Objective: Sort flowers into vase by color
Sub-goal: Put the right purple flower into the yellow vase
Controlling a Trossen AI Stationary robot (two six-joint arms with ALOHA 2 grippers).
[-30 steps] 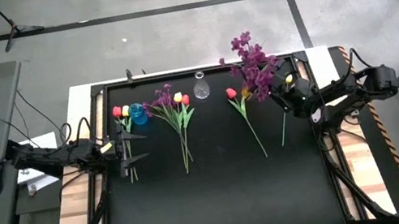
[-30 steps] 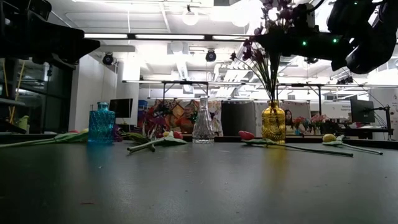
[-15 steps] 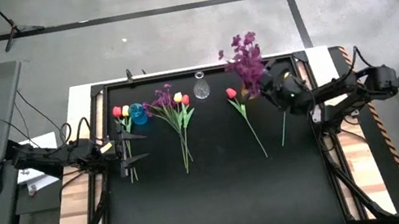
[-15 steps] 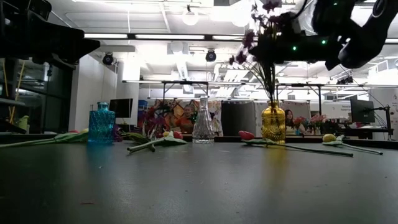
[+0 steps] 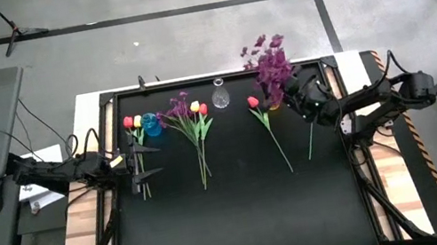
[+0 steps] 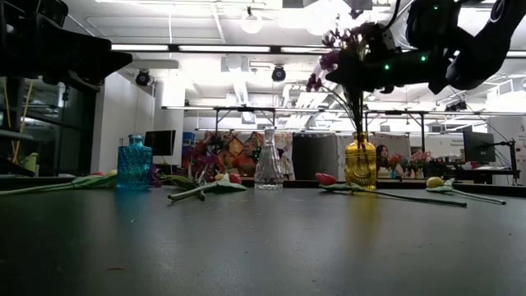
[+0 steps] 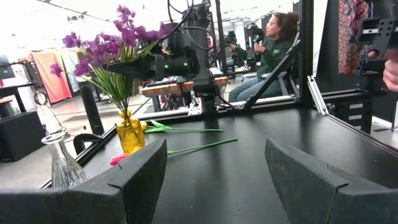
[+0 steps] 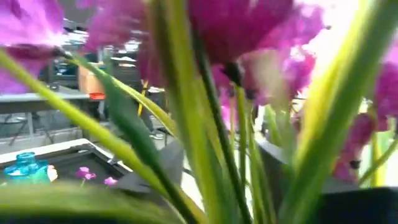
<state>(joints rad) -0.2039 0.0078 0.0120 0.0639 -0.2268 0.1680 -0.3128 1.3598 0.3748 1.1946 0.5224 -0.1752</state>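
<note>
The purple sprig (image 6: pixel 349 62) now stands lower in the yellow vase (image 6: pixel 361 164) than a second ago, right claw (image 5: pixel 297 97) grip undeterminable, left claw (image 5: pixel 137 161) released, so placement appears nearly complete.

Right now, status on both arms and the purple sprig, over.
Right gripper around purple sprig, stems down in yellow vase; grip unclear. Left gripper open, idle at left edge by blue vase. Other flowers lie flat, nothing blocking.

Glossy amber glass vase (image 6: pixel 361 161), matt black tabletop (image 6: pixel 246 247)
</note>
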